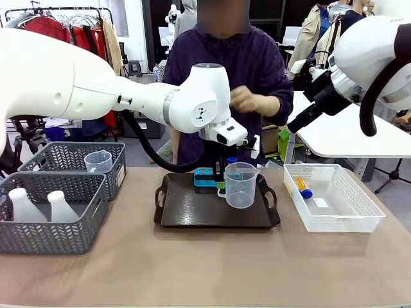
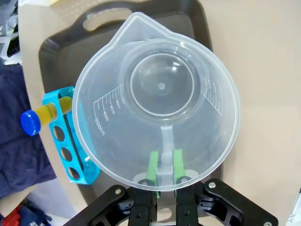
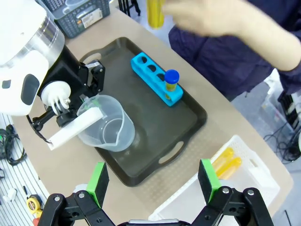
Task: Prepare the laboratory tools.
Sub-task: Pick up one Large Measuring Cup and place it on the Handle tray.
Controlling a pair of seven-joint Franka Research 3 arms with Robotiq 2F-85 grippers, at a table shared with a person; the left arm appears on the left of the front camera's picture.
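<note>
The clear plastic measuring beaker with handle (image 1: pixel 241 186) stands upright at frame centre over the black rectangular tray (image 1: pixel 192 215), its handle clamped by the left gripper (image 2: pixel 163 165). The right gripper (image 3: pixel 153 181), low in its wrist view, gapes empty.

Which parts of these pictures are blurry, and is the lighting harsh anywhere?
Right wrist view: the person's hand and its yellow tube are motion-smeared, while the tray is sharp. Left wrist view: the clear beaker is crisp, its scale legible. Front view: even light, only soft shadows.
</note>
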